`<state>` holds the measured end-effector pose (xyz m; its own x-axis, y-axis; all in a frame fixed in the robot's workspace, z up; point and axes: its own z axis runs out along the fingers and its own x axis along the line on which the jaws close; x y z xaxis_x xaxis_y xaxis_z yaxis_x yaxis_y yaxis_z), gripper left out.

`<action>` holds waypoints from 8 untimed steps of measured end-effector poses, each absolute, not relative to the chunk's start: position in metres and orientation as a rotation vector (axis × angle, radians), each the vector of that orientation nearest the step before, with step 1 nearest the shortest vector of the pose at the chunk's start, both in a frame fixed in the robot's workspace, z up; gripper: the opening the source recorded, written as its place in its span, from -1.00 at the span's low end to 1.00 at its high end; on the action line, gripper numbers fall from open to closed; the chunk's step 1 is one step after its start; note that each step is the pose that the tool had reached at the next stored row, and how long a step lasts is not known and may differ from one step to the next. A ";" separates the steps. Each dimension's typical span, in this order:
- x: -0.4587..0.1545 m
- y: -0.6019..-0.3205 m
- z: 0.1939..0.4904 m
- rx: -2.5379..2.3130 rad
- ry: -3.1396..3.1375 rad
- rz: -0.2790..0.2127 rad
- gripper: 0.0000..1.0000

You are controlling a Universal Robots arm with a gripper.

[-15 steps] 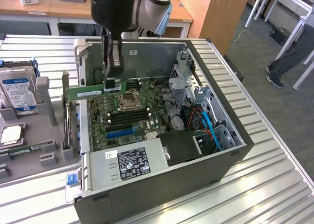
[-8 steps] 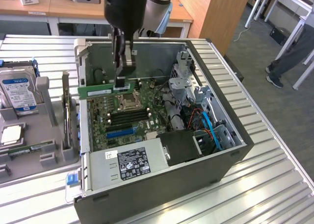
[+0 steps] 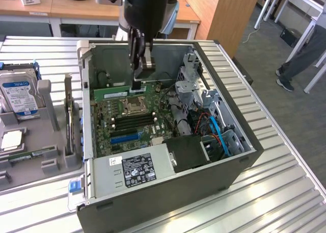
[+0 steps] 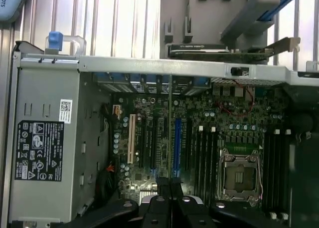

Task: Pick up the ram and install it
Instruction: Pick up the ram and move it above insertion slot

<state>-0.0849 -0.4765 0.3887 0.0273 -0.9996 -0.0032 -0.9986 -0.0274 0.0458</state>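
Observation:
My gripper (image 3: 138,84) reaches down into the open computer case (image 3: 239,156), near the case's back wall. It is shut on the ram (image 3: 114,94), a long green stick with a white label that juts out level toward the exterior view's left. The stick hangs just above the far edge of the motherboard (image 3: 122,128). In the wrist view the ram (image 4: 171,113) shows edge-on as a thin line running out from between the black fingers (image 4: 155,208). It lies over the board between the blue slot (image 4: 177,148) and the black card slots. The black memory slots (image 3: 133,121) lie in front of the CPU socket (image 3: 133,105).
A grey parts tray (image 3: 46,164) left of the case holds a hard drive (image 3: 18,95), a processor (image 3: 11,140) and an upright card (image 3: 69,115). The silver power supply (image 3: 135,169) fills the case's front. Cables and drive cages (image 3: 193,85) crowd its right. A person's legs (image 3: 300,59) stand far right.

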 end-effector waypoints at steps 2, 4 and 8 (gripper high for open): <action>-0.078 -0.477 0.389 2.229 -2.169 -0.053 -0.77; -0.072 -0.477 0.389 2.229 -2.169 -0.053 -0.77; -0.062 -0.477 0.389 2.229 -2.169 -0.053 -0.77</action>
